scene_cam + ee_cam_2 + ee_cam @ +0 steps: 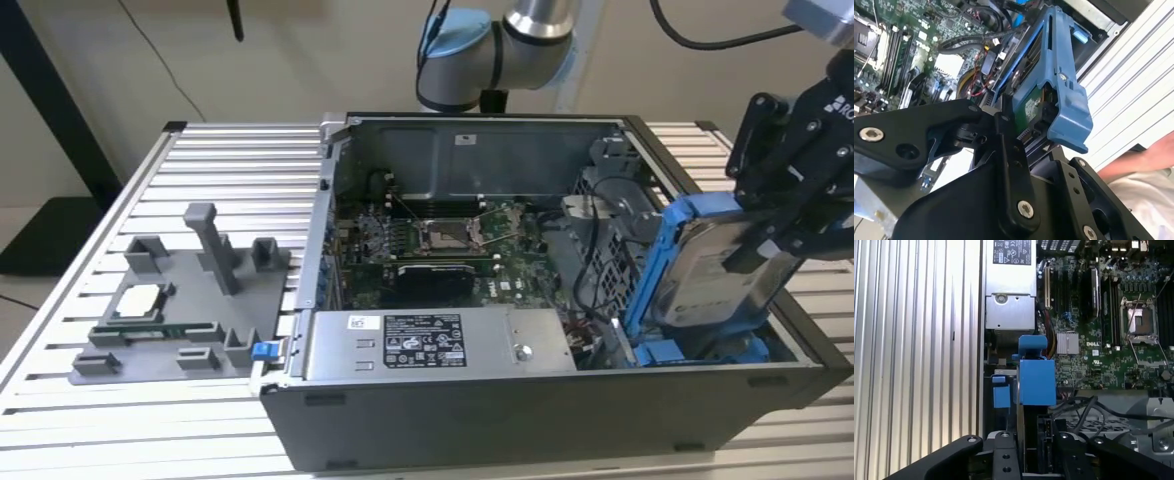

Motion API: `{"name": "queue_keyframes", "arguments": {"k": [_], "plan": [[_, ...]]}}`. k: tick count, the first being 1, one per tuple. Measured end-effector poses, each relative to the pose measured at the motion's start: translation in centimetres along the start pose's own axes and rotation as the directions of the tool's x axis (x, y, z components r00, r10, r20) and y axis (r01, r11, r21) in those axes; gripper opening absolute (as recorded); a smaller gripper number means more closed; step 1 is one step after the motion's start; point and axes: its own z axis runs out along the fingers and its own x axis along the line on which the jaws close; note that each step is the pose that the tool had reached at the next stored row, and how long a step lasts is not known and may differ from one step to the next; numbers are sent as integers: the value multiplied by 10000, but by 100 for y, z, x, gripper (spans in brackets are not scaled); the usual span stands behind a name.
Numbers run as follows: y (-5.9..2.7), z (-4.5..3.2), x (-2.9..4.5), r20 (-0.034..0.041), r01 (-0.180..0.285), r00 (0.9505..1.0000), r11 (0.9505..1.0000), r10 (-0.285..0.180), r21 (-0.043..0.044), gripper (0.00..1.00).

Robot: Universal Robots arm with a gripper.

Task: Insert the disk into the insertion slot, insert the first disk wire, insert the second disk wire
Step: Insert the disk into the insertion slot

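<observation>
Seen in the exterior view, an open computer case (534, 425) sits on a slatted metal counter (227, 150). The robot arm (497, 45) rises behind the case at twelve o'clock, and its wrist reaches over to about two o'clock. From there the black gripper (763, 240) points downward, leaning slightly toward the case.

Its fingers (1004, 131) are pinching the disk (714, 268), a silver drive in a blue frame. The disk stands nearly upright on edge at three o'clock, inside the end of the case. Its lower end is down among the blue latches of the insertion slot (663, 352). Whether it is fully seated cannot be told.

The circuit board (454, 240) lies at the case's centre. A grey power box (427, 345) sits at six o'clock. A grey parts tray (187, 300) rests on the counter at nine o'clock.

In the second wrist view, a person's arm (1149, 155) is beside the counter.
</observation>
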Motion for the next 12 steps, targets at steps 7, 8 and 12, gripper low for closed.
{"name": "queue_keyframes", "arguments": {"k": [7,8,12], "plan": [[-101,-46,2,-19,-55,10000,9959,53,-907,0],[-114,-49,2,-25,-67,10000,9941,65,-1084,0],[-248,-70,0,-34,-96,10000,9881,91,-1535,0]]}}
